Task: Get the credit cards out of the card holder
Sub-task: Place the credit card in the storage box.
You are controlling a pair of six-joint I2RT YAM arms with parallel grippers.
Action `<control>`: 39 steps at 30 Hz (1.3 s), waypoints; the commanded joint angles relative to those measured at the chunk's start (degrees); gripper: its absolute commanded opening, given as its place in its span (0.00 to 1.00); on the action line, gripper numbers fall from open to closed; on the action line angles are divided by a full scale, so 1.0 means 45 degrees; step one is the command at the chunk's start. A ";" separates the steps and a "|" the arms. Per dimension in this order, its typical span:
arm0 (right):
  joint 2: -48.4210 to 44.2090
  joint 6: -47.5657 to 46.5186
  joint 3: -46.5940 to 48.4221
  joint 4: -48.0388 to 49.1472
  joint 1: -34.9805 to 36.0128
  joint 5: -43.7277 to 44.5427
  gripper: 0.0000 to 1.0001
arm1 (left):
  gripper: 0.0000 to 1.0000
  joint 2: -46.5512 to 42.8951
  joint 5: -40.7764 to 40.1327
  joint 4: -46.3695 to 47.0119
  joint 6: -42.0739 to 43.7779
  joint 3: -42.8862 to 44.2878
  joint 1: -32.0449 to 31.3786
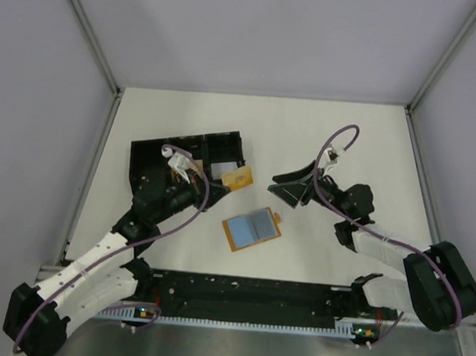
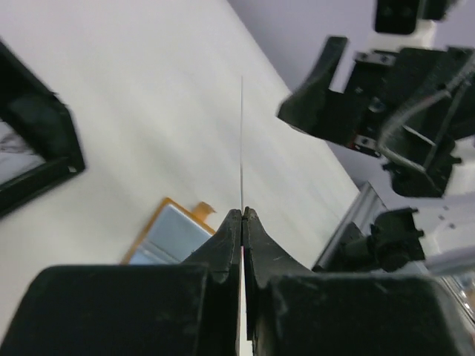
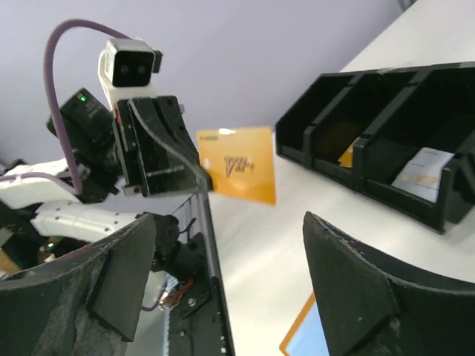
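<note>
Left gripper: jaws clenched, pads pressed together on one short edge of an orange card. The card is clear of the bench, held on edge. In the left wrist view we see it only as a thin line rising from between the fingertips, while the right wrist view shows its printed face. From above it sits just beside the right end of the black tray, between the two grippers.

Right gripper: jaws spread wide, nothing between them. It faces the held card across a clear gap, touching neither the card nor the left gripper.

The card holder lies flat near the middle of the bench, a little toward the near edge and apart from both grippers. Its small tab points toward the back right. A blue-grey card shows in it (we cannot tell whether it is one card or more).

The tray stands toward the back left of the bench. In the right wrist view, one compartment holds something orange and the next a white printed slip.
</note>
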 commanded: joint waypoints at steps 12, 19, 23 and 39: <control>-0.3700 -0.6106 0.0273 -0.8680 -0.0245 0.3451 0.95 | 0.00 0.2488 -0.0611 -0.9774 0.3265 0.4776 0.5835; -0.4130 -0.6439 -0.0353 -0.8349 -0.0245 0.4057 0.95 | 0.00 0.4558 -0.1726 -1.0557 0.3950 0.6613 0.6657; -0.4209 -0.6459 -0.0568 -0.8174 -0.0264 0.4077 0.96 | 0.00 0.6372 -0.1104 -1.1024 0.4224 0.7667 0.6657; -0.4502 -0.6673 -0.0665 -0.8427 -0.0245 0.4194 0.96 | 0.04 1.0008 -0.0183 -0.9425 0.3072 0.8666 0.6385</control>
